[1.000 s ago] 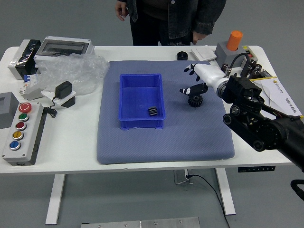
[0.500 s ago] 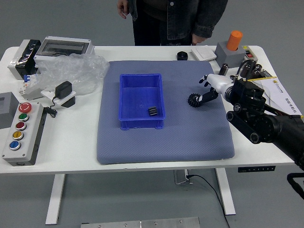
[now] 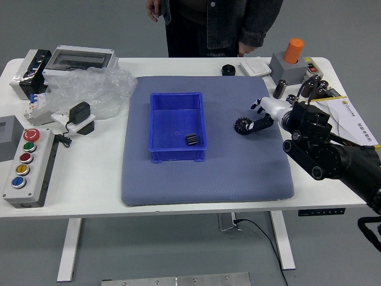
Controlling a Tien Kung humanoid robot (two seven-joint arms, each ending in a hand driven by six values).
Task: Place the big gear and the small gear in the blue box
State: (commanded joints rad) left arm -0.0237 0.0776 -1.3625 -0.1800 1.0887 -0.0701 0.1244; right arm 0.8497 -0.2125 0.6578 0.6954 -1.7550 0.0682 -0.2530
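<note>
In the head view, we see our right hand (image 3: 277, 108) part open and holding nothing, its thumb at the big gear (image 3: 243, 126) on the mat (image 3: 208, 185). We see the small gear (image 3: 191, 139) inside the blue box (image 3: 176, 152). Beyond the table (image 3: 89, 199), a person (image 3: 217, 24) stands, hands lowered.

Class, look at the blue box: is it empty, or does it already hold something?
Not empty: a small black gear lies inside the blue box, near its front right corner.
</note>
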